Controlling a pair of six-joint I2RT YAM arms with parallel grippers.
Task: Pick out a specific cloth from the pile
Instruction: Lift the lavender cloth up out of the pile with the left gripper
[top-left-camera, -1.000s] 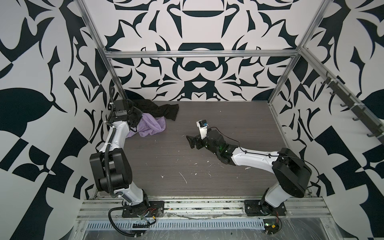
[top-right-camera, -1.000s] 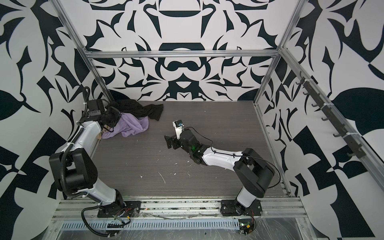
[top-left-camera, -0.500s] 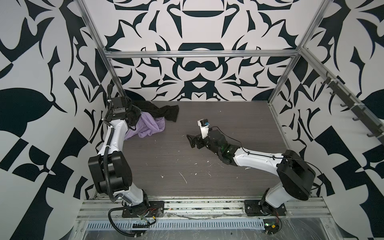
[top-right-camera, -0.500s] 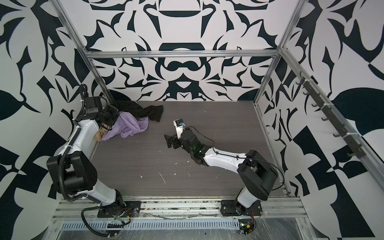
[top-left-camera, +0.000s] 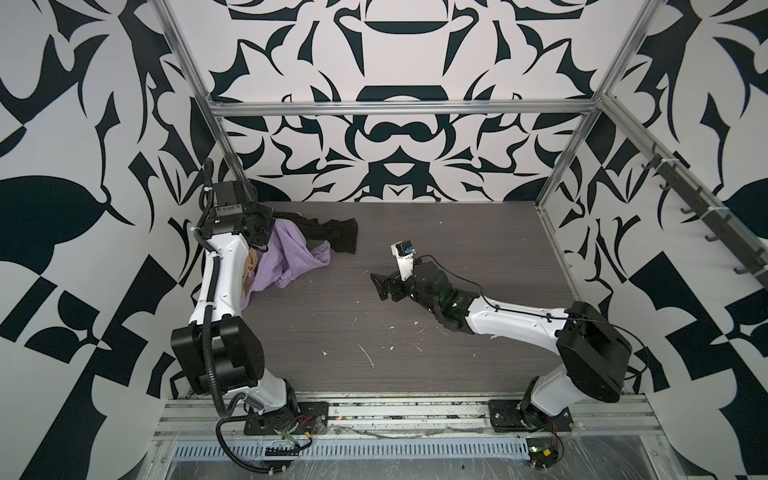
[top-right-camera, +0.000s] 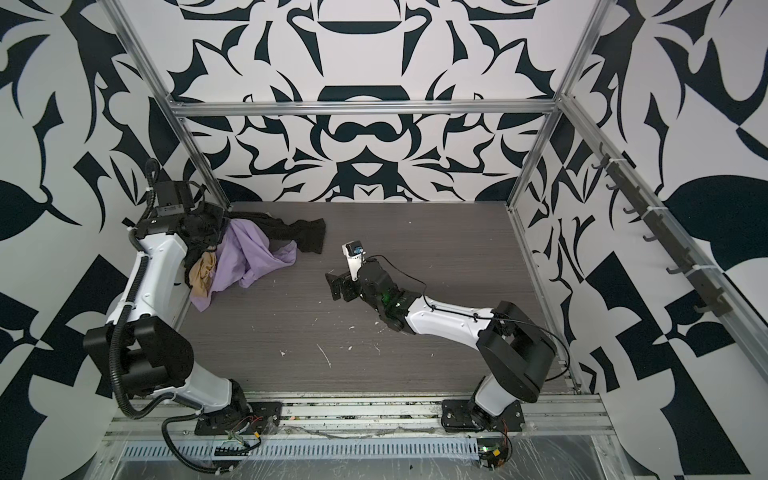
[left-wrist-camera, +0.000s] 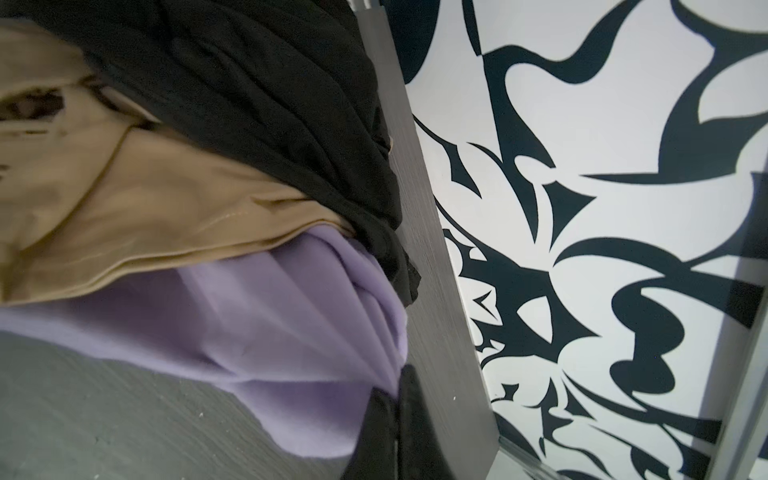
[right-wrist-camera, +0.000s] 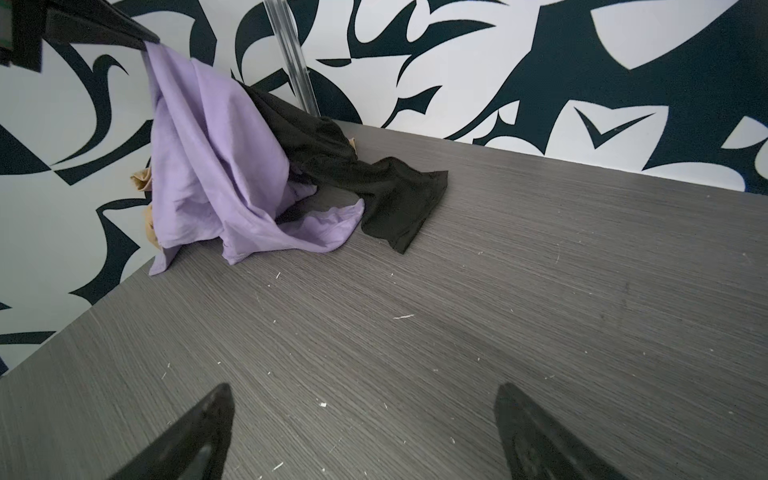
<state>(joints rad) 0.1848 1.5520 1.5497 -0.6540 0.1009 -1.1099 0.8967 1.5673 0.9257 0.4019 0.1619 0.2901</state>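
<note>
Your left end effector (left-wrist-camera: 397, 399) was pinched shut on the lilac cloth (top-left-camera: 291, 253), holding one corner up over the pile (top-right-camera: 257, 249) at the far left corner of the surface (top-left-camera: 415, 340). Your right end effector (right-wrist-camera: 361, 390) hung spread wide, well apart from it.

Grey wood-grain table (top-left-camera: 457, 232) flecked with white specks (top-left-camera: 366, 356), black-and-white patterned walls (top-left-camera: 399, 62) — aluminium frame (top-left-camera: 399, 107), hook rail (top-left-camera: 702, 210)

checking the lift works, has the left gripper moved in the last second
Yes: in a top view the left gripper has shifted toward the foot of the corner post, lifting the purple cloth.
</note>
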